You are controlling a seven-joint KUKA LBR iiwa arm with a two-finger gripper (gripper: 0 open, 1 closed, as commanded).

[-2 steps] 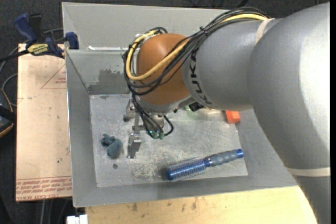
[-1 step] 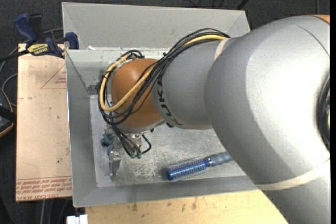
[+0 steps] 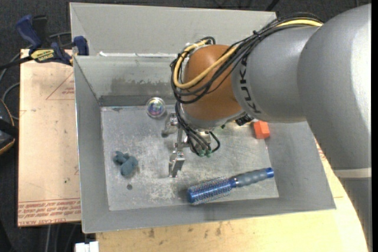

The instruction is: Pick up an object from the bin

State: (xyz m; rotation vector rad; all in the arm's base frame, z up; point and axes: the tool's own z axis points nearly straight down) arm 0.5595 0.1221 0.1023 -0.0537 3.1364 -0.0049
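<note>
Brush (image 3: 227, 185), the thing nearest the gripper (image 3: 175, 169), lies flat on the floor of the bin (image 3: 88, 127) close to the front wall. It is blue all over: a fat cylinder head of dense, darker blue bristles at its left end, and a smooth, slimmer, paler blue handle running up and to the right, ending in a rounded tip near the right wall. It lies slanted, with the head lower in the view than the handle. The gripper hangs below the orange cover (image 3: 207, 88) on the wrist, which yellow and black cables (image 3: 195, 71) loop around. Its tip points down at a bare, scuffed patch of floor in the middle of the bin, just above and to the left of the bristle head and apart from it. From this angle I cannot tell whether the gripper is spread or pressed together, nor whether its tip touches the floor. A small grey-blue lump (image 3: 125, 163) lies well to the left of the gripper. A shiny round ball (image 3: 156, 107) sits by the back wall. An orange block (image 3: 261, 130) rests near the right wall, under the edge of the arm.
</note>
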